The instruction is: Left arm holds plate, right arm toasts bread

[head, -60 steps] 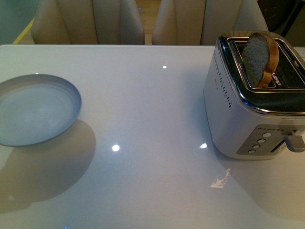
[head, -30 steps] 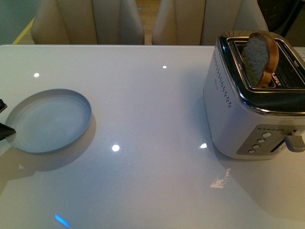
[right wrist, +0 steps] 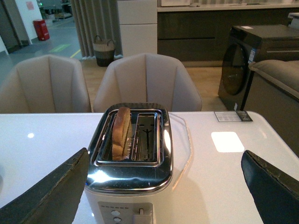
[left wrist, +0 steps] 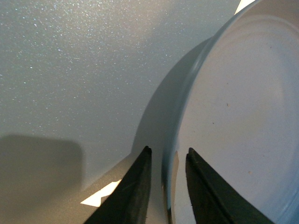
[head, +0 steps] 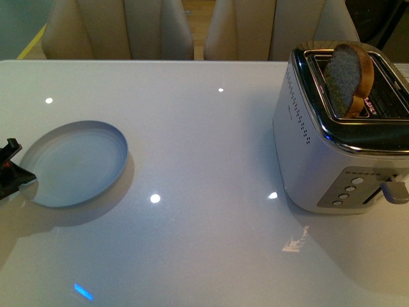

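The pale blue-grey plate [head: 80, 163] is at the left of the white table, tilted a little, with its shadow close beneath it. My left gripper [head: 13, 169] is opening at its near-left rim; in the left wrist view the two dark fingers [left wrist: 135, 186] stand either side of the thin edge of the plate [left wrist: 243, 107]. The bread [head: 348, 77] stands upright in the left slot of the silver toaster [head: 319, 160], its top sticking out. In the right wrist view my right gripper [right wrist: 164, 156] is open wide, hovering in front of the toaster [right wrist: 131, 177] and the bread [right wrist: 121, 135]. It does not show in the front view.
The toaster's lever [head: 396, 190] juts out at its front right, beside a column of buttons. A pale reflection lies on the table before the toaster. Beige chairs [head: 121, 29] line the far edge. A small card [right wrist: 232, 116] lies beyond the toaster.
The plate has moved right and come down closer to the table. My left gripper has entered the front view at the left edge. The toaster and bread have not moved.
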